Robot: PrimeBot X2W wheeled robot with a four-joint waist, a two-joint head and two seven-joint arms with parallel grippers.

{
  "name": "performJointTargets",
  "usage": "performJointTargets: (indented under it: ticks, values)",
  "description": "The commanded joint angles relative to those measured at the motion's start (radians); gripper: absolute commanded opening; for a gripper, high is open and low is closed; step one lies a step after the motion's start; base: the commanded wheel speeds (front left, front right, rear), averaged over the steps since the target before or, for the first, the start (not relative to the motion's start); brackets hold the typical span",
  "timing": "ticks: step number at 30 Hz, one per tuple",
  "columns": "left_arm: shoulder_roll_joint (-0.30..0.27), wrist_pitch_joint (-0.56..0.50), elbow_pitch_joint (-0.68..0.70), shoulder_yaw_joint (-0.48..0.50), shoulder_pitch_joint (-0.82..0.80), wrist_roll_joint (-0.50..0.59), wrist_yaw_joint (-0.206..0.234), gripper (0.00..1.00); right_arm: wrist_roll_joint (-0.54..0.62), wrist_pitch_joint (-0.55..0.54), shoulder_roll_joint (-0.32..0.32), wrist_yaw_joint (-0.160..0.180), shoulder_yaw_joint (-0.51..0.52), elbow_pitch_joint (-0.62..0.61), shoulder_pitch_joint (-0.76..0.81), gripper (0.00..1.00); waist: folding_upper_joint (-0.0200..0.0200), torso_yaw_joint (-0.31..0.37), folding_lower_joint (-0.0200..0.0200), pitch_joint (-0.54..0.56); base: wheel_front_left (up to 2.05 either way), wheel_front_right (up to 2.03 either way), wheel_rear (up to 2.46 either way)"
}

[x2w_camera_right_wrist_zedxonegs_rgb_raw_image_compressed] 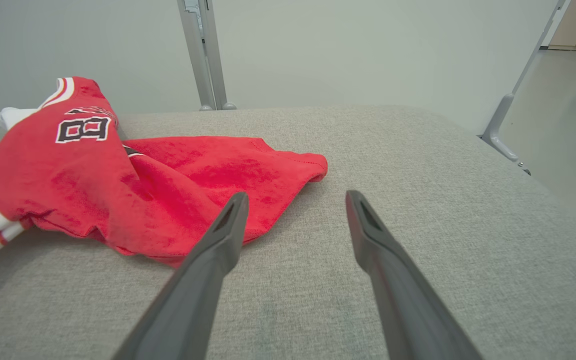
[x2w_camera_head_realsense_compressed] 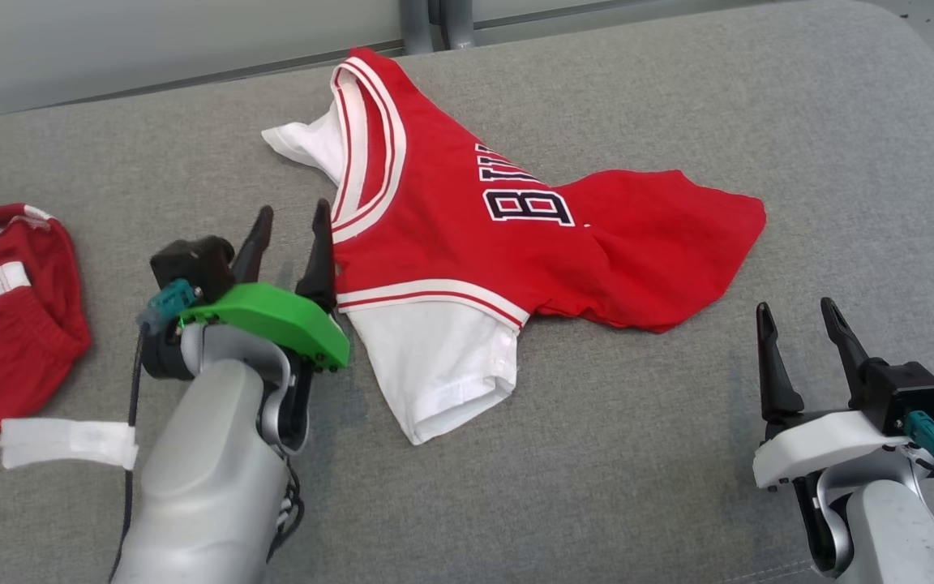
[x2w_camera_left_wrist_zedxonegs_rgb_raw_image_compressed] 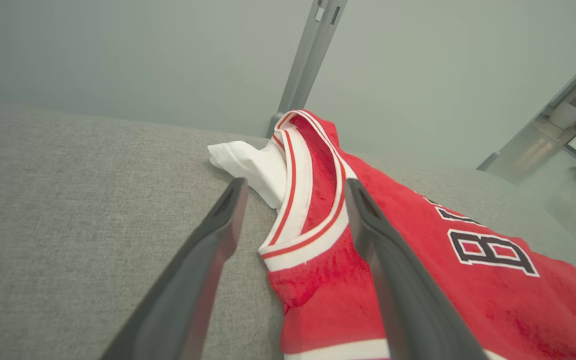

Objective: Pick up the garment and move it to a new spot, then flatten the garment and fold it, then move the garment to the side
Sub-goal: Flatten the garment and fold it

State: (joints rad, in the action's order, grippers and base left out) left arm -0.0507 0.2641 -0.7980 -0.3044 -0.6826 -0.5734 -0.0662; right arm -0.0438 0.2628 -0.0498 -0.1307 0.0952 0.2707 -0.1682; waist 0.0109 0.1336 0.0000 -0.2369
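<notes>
The garment [x2w_camera_head_realsense_compressed: 467,243] is a red jersey with white sleeves and black lettering. It lies crumpled on the grey cushion, its neckline toward the left. My left gripper [x2w_camera_head_realsense_compressed: 293,223] is open at the jersey's left edge beside the neckline, holding nothing. In the left wrist view the garment [x2w_camera_left_wrist_zedxonegs_rgb_raw_image_compressed: 418,260] lies between and to the right of the open left gripper [x2w_camera_left_wrist_zedxonegs_rgb_raw_image_compressed: 293,187]. My right gripper [x2w_camera_head_realsense_compressed: 795,312] stands open at the lower right, clear of the cloth. In the right wrist view the right gripper [x2w_camera_right_wrist_zedxonegs_rgb_raw_image_compressed: 295,197] points past the garment's [x2w_camera_right_wrist_zedxonegs_rgb_raw_image_compressed: 133,185] red hem.
A second red and white garment [x2w_camera_head_realsense_compressed: 5,316] lies bunched at the left edge of the grey cushion [x2w_camera_head_realsense_compressed: 678,454]. A white strip [x2w_camera_head_realsense_compressed: 70,442] hangs by my left forearm. Behind the cushion are a pale wall and a metal post [x2w_camera_head_realsense_compressed: 434,24].
</notes>
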Motion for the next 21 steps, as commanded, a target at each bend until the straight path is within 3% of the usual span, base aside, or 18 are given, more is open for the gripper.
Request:
performJointTargets:
  ticks: [1, 12, 21]
  values:
    - [0.000, 0.000, 0.023, -0.026, 0.053, -0.021, -0.004, 1.00, -0.004, 0.003, -0.001, 0.000, 0.004, -0.001, 0.014, 1.00, -0.0109, -0.030, 0.0000, 0.029, 0.00, 0.00, 0.00]
    - [-0.001, 0.000, 0.077, -0.166, 0.253, -0.143, 0.018, 1.00, -0.002, 0.003, -0.001, 0.000, 0.015, 0.006, 0.049, 1.00, -0.0109, -0.067, 0.0000, 0.090, 0.00, 0.00, 0.00]
    - [-0.001, -0.005, 0.065, -0.319, 0.331, -0.210, 0.042, 1.00, -0.005, 0.003, -0.001, 0.000, 0.010, 0.002, 0.068, 1.00, -0.0109, -0.060, 0.0000, 0.112, 0.00, 0.00, 0.00]
